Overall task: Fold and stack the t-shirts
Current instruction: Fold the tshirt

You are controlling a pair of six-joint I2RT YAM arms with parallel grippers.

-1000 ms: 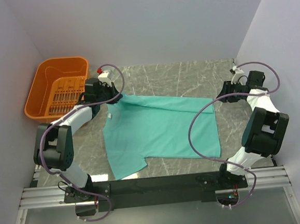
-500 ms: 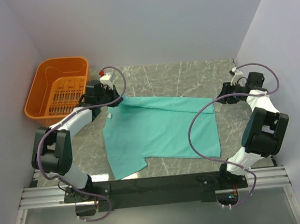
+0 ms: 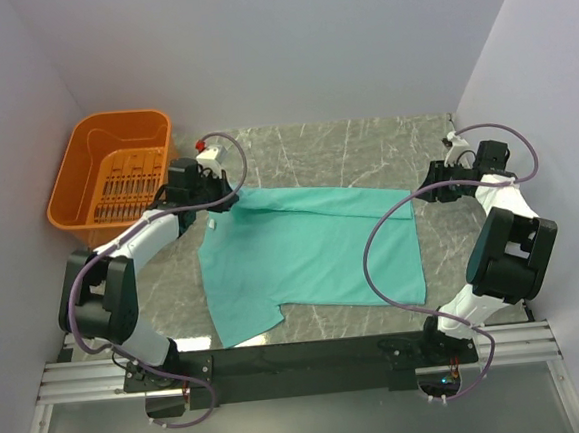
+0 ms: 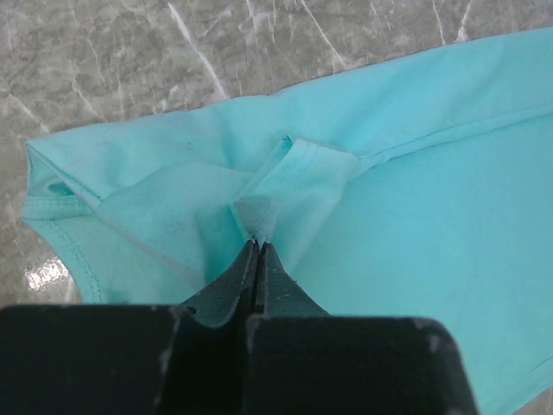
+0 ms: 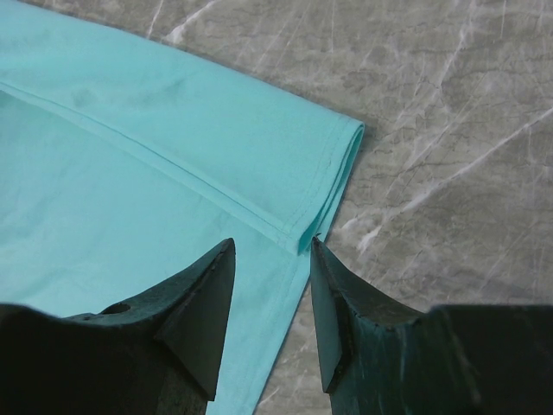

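Mid-fold: my left gripper [image 4: 257, 244] is clamped tight on a tuck of the teal t-shirt [image 3: 307, 250], which lies spread on the marble table [image 3: 364, 140], at its ten o'clock corner, while my right gripper [image 5: 272, 242] gapes empty over the two o'clock folded corner, where I reckon it must drop and pinch next.

orange slotted basket [image 3: 114, 180] — far-left, grey marble table [image 3: 364, 145]

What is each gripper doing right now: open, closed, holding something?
Left gripper: closed, pinching a fold of the t-shirt.
Right gripper: open, holding nothing, at the t-shirt's folded corner.
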